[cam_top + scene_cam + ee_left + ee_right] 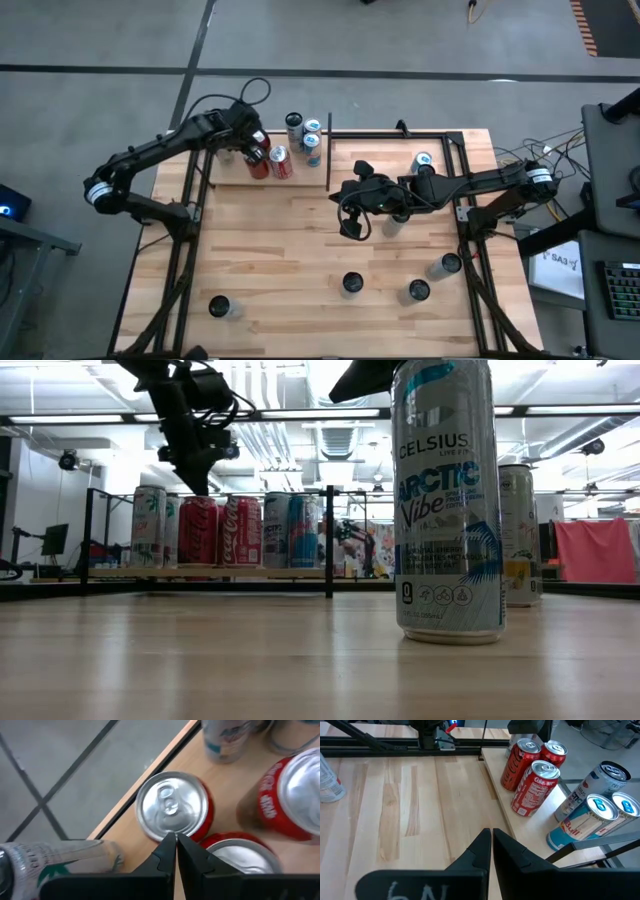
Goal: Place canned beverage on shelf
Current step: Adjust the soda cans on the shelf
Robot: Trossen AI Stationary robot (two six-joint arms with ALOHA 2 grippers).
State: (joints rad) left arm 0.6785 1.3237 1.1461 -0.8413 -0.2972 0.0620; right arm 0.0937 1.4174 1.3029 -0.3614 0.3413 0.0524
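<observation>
**Clerk:** Item one, largest?

**Me:** Table [300, 250], pale wood. It carries everything.

**Clerk:** Item two?

**Me:** Shelf [232, 175], a flat ply panel at the far left corner of the table, with black rods at its edges. I judge the rods are there to keep the rows from sliding off.

**Clerk:** Your tools?

**Me:** Left gripper [175, 837]: clenched on nothing, hanging just above the shelf rows. Right gripper [491, 832]: clenched too, empty, over mid-table and facing the shelf. It is well apart from any can, so I judge it is between picks.

**Clerk:** Stock?

**Me:** Shelf cans [230, 530]: red, white and blue ones in a tight group, some touching. Packed that way, I reckon, to leave panel free. Loose cans [351, 284]: several spread over the near and right table, well apart from each other, so my fingers have room round each.

**Clerk:** Smallest entry?

**Me:** Red can [172, 807], directly under my left fingertips, near the shelf's outer edge.

**Clerk:** Orientation?

**Me:** Every can upright. Long axis vertical, pull-tab tops facing up.
</observation>
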